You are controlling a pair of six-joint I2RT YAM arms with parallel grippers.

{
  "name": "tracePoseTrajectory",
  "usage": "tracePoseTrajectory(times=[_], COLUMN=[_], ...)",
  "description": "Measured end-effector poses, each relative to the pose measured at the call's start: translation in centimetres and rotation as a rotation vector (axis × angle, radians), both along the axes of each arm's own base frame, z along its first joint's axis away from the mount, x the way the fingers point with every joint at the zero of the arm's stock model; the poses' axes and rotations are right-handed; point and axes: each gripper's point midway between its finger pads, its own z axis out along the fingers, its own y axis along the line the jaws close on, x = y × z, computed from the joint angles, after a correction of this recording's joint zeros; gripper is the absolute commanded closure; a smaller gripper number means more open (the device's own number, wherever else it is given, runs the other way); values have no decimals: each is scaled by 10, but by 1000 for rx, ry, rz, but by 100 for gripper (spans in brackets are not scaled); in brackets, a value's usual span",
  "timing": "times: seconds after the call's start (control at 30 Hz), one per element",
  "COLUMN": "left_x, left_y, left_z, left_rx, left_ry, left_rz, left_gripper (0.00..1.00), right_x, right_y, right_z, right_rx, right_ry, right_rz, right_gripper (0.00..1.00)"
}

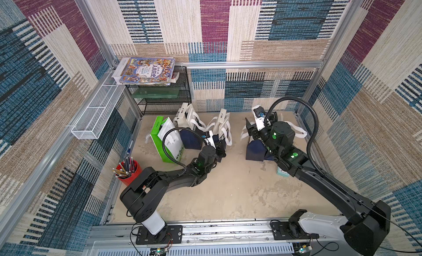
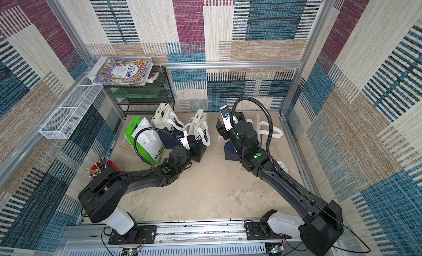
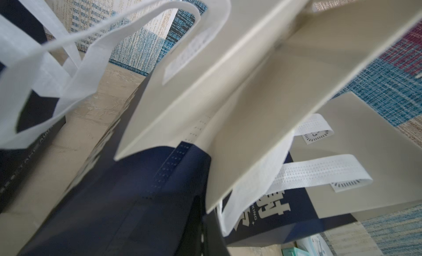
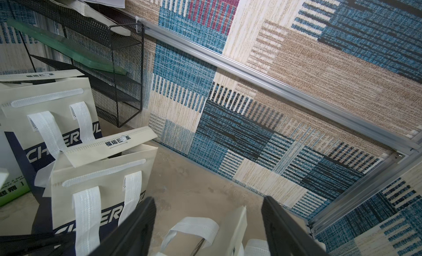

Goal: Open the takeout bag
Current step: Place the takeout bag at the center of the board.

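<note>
While the left hand (image 1: 221,150) sits closed low against the middle bag (image 1: 223,124), near the table's centre, no view shows whether it pinches fabric or merely presses there; its wrist view is filled by that bag's beige flaps and navy side. Farther out, the right hand (image 4: 207,230) hangs open over the right bag (image 1: 254,151), which stands on the table (image 1: 228,193) under that arm, apart from the middle bag. A white handle (image 4: 194,225) and a beige flap (image 4: 236,220) lie between its fingers. I judge the left hand's bag to be the takeout bag being worked. To do it well, the left hand should get onto the flap's edge alone, not the handle, close firmly, and peel it away from the opposite wall with the bag kept upright. Thin fabric slips, and a light bag tips or drags. Beyond stand another bag (image 1: 185,114) and a green bag (image 1: 157,135), then the rack (image 1: 164,99) at the far wall.
</note>
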Motion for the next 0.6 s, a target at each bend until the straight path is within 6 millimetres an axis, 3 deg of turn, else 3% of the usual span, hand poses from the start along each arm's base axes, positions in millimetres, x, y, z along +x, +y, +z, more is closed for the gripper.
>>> tracePoseTrajectory(times=[0.37, 0.6], left_x=[-1, 11], left_y=[-4, -10], left_z=[-12, -20], left_rx=[5, 5], left_ry=[17, 9], left_rz=[-21, -10], left_gripper=[100, 100], right_x=[-2, -4], right_y=[3, 5], right_z=[-3, -4], right_rx=[-10, -15], right_ry=[2, 0], right_rz=[4, 5], right_gripper=[23, 23])
